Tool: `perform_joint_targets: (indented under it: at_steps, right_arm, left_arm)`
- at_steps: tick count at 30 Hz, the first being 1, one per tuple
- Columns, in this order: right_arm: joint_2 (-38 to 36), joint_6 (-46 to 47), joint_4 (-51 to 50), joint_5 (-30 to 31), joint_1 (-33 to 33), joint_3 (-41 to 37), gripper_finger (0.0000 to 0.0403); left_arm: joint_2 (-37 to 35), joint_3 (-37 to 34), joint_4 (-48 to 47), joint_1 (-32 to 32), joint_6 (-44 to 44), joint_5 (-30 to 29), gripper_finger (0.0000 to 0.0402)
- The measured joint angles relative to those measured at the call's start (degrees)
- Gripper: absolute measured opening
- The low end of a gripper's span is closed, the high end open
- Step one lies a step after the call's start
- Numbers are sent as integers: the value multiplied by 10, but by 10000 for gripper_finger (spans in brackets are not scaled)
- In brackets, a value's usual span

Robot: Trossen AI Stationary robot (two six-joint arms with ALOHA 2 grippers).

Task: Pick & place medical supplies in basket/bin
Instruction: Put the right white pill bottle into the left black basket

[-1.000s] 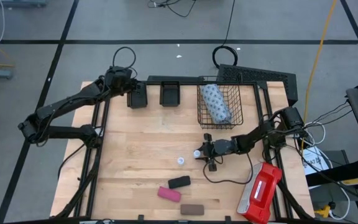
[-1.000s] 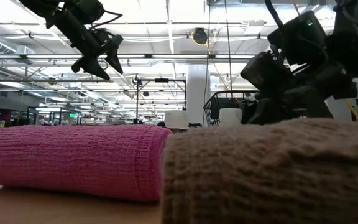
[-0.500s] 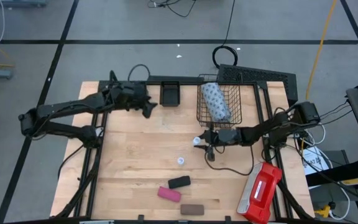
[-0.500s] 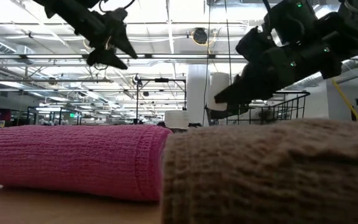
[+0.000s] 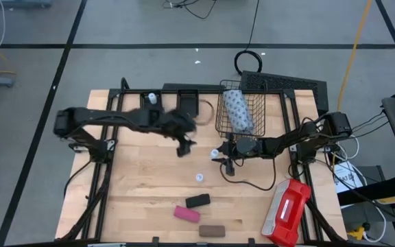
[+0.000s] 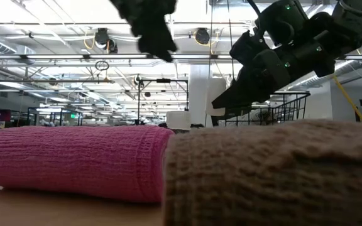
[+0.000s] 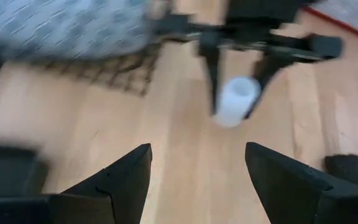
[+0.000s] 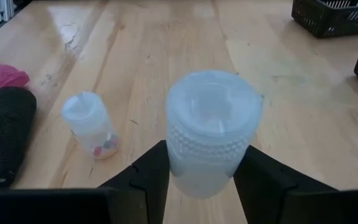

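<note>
Gripping a white vial (image 8: 211, 140) upright, the right claw (image 5: 219, 155) hangs beside the basket (image 5: 242, 125).

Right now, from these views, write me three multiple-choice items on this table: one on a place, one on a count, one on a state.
1. Where is the dotted pack?
A. in the wire basket
B. beside the pink roll
C. in a tray

2. How many rolls lie at the near edge?
A. one
B. three
C. five

3. What is the right end effector doing?
A. hanging open
B. clamping a white vial
C. clamping the red case

Key: 1 A, the high view shows the pack inside the mesh. 2 B, the black roll, pink roll and brown roll lie there. 3 B, the right wrist view shows both fingers pressed on the vial.
</note>
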Motion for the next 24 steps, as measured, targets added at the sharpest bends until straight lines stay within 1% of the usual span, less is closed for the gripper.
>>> perform_joint_targets:
  at_steps: [5,10,20,24]
  right_arm:
    - [0,0,0,0,0,0,143]
    - [0,0,-1,0,0,0,148]
    - [0,0,-2,-1,1,0,146]
    - [0,0,-3,-1,1,0,147]
  left_arm:
    - [82,52,41,-40,33,1,269]
    - [136,78,60,-57,62,-1,269]
    - [185,78,104,-44,44,-1,269]
    - [191,78,102,-35,40,-1,269]
